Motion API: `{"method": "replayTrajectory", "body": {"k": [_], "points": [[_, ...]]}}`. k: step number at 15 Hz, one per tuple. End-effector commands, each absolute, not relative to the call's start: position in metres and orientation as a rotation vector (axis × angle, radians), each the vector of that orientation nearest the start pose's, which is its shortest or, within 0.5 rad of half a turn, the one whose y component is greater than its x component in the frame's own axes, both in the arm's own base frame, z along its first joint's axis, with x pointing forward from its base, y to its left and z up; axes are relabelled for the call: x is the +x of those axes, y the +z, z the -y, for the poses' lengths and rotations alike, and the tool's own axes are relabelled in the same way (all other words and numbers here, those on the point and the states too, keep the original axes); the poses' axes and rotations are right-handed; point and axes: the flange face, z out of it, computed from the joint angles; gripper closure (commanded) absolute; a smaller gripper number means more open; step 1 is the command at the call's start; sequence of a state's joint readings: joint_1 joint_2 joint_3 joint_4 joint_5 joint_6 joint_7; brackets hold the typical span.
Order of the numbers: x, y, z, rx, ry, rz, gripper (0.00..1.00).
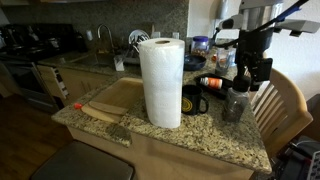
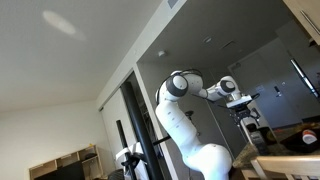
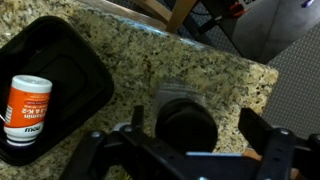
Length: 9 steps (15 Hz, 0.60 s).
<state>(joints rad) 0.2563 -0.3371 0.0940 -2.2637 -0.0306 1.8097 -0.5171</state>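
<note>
A small clear jar with a black lid (image 3: 184, 124) stands on the speckled granite counter (image 3: 130, 55). In the wrist view my gripper (image 3: 192, 132) straddles it, one finger (image 3: 262, 128) on each side, and a gap shows between the lid and the right-hand finger. The jaws are open and hold nothing. In an exterior view the gripper (image 1: 248, 76) hangs just above the same jar (image 1: 235, 104) near the counter's right end. To the jar's left, a black tray (image 3: 80, 70) holds an orange-labelled bottle with a white cap (image 3: 24, 108).
A tall paper towel roll (image 1: 160, 82) stands mid-counter with a black mug (image 1: 194, 100) beside it. A wooden board (image 1: 98, 110) lies at the left. A wooden chair (image 1: 283, 105) is past the counter's right edge. The arm (image 2: 212, 161) shows from below against the grey wall.
</note>
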Motion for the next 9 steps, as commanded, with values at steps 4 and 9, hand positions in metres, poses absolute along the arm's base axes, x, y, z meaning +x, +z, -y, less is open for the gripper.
{"method": "replayTrajectory", "body": {"k": [4,9], "points": [[0.4097,0.4846,-0.1500,-2.898,0.184,1.363,0.55],[0.4110,0.4843,-0.1523,-2.906,0.184,1.363,0.83]]}}
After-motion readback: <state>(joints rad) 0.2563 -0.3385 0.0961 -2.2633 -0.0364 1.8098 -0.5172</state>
